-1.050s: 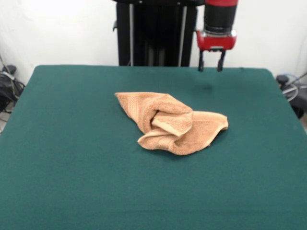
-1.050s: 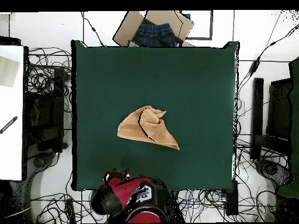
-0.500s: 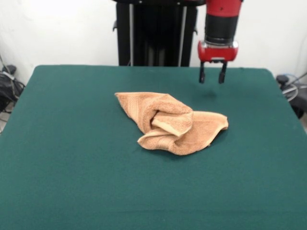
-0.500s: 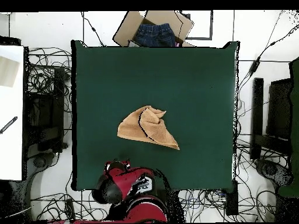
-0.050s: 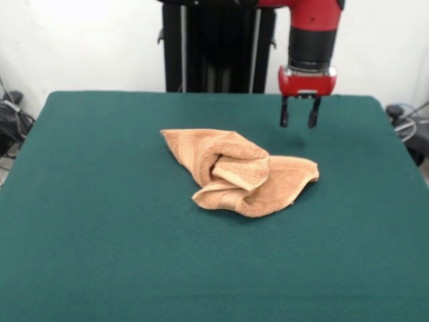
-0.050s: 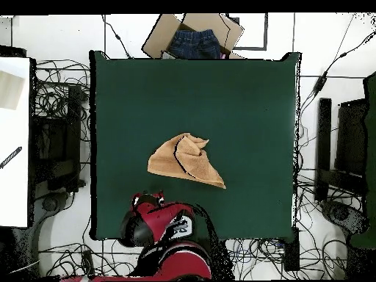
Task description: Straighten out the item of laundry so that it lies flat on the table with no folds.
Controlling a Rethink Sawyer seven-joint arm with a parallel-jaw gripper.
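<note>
The item of laundry (image 5: 241,171) is an orange-tan towel, crumpled and folded over itself near the middle of the dark green table (image 5: 100,235). From above the towel (image 6: 185,160) shows as a rough triangle with a raised fold. My gripper (image 5: 298,121) hangs open above the table, behind and to the right of the towel in the front view, apart from it, with nothing between its fingers. In the overhead view the red arm head (image 6: 150,224) covers the gripper near the table's bottom edge.
A cardboard box (image 6: 193,35) holding dark denim lies just beyond the table's top edge in the overhead view. Cables and black equipment (image 6: 55,139) surround the table on the floor. A white surface (image 6: 13,139) stands at the left.
My gripper has come down and moved slightly toward the towel over the table's far edge. The towel has not moved.
</note>
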